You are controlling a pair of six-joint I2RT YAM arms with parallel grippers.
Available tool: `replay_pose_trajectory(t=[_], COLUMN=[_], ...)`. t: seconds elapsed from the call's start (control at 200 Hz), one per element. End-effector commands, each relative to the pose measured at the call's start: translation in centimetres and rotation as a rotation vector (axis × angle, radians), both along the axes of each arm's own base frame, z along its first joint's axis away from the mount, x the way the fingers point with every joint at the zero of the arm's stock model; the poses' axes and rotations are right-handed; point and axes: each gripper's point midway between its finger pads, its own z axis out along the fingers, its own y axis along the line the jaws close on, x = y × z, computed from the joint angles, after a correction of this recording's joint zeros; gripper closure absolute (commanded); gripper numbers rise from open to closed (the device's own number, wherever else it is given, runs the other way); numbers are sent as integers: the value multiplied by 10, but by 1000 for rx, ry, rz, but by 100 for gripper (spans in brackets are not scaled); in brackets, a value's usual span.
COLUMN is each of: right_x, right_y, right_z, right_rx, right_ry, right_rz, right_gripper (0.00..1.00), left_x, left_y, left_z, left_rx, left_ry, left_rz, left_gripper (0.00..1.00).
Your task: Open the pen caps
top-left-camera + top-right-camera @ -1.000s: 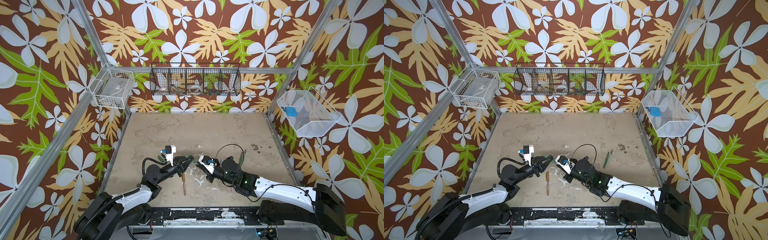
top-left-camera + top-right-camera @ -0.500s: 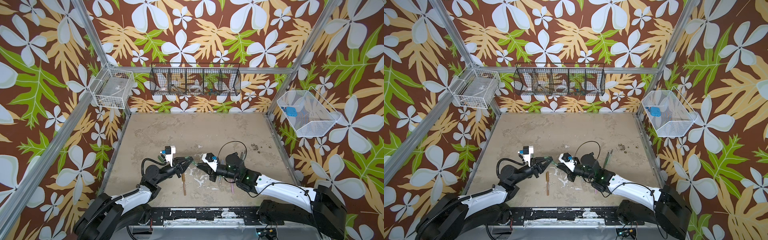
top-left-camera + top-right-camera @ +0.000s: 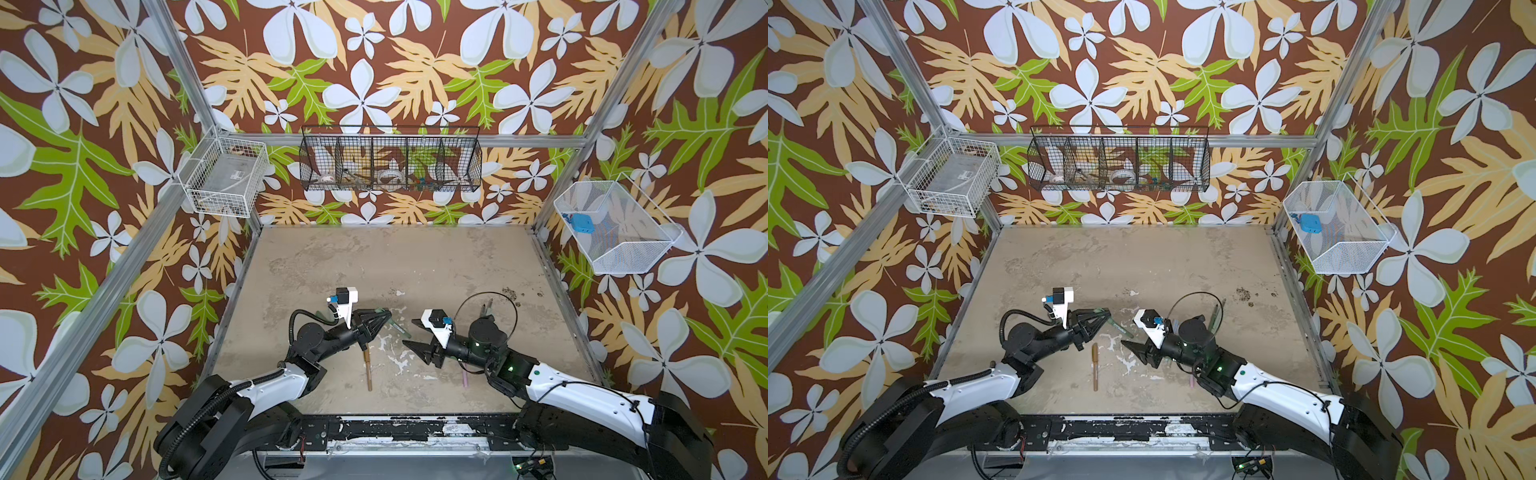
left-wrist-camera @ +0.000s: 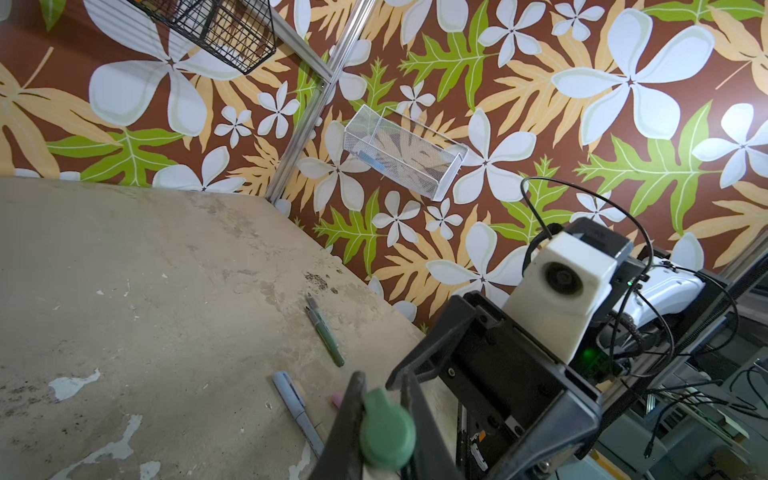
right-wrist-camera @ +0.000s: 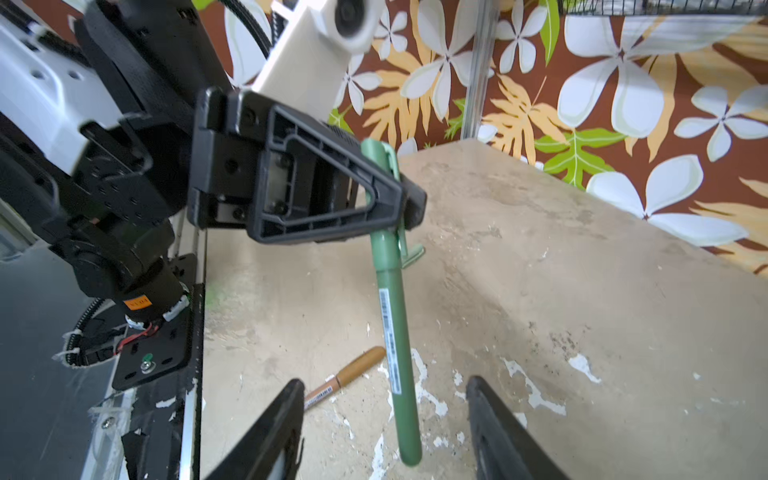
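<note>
**Sage green pen held by its cap over a worn tabletop**

The table (image 3: 374, 257) is a beige, blotchy slab. White chipped patches (image 3: 399, 361) sit just toward 6 o'clock of its centre, and a scatter of dark specks (image 3: 510, 293) lies toward 2 o'clock. Brown wallpaper (image 3: 361, 99) printed with white flowers and green and tan leaves covers three walls, framed by aluminium posts (image 3: 178, 62). A black wire basket (image 3: 390, 166) hangs at 12 o'clock and a white wire basket (image 3: 226, 178) at 10 o'clock. A white mesh basket (image 3: 615, 232) holding a blue item (image 3: 581, 222) hangs at 2 o'clock.

Near the table's centre the left gripper (image 3: 384, 316) is clamped on the sage green cap (image 5: 376, 166). The cap sits on the sage green pen (image 5: 395, 332), which hangs tilted above the surface. The right gripper (image 3: 408, 331) faces it with jaws spread wide. In the right wrist view its fingers (image 5: 274, 432) stand either side of the pen's lower end without touching it.

A brown pen (image 3: 368, 370) lies flat toward 7 o'clock. A pink piece (image 3: 464, 377) lies toward 4 o'clock, too small to tell whether it is a cap or a pen. A dark green pen (image 4: 328, 336) with a dark tip lies toward 3 o'clock, with a light blue pen (image 4: 297, 411) near it.
</note>
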Motion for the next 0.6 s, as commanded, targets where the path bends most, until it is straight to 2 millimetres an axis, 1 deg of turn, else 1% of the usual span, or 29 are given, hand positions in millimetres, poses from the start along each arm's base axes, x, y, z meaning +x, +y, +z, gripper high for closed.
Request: replay_pose_trajectory(t=[0.0, 0.105, 0.31, 0.41, 0.596], right_x=[-2, -5, -6, -5, -6], right_y=[5, 13, 24, 26, 28], right_z=[8, 2, -8, -12, -14], right_rx=[37, 29, 12, 8, 1], right_ry=[7, 36, 83, 93, 100], right_rz=[26, 68, 110, 114, 126], right_gripper=[42, 50, 55, 64, 87], left_x=[-8, -13, -23, -25, -26], left_y=[-7, -8, -16, -17, -18], left_z=[3, 3, 5, 5, 5], left_rx=[15, 18, 18, 20, 13], left_ry=[-42, -53, -75, -79, -76], left_rz=[-46, -61, -121, -132, -142], left_gripper=[100, 100, 100, 100, 100])
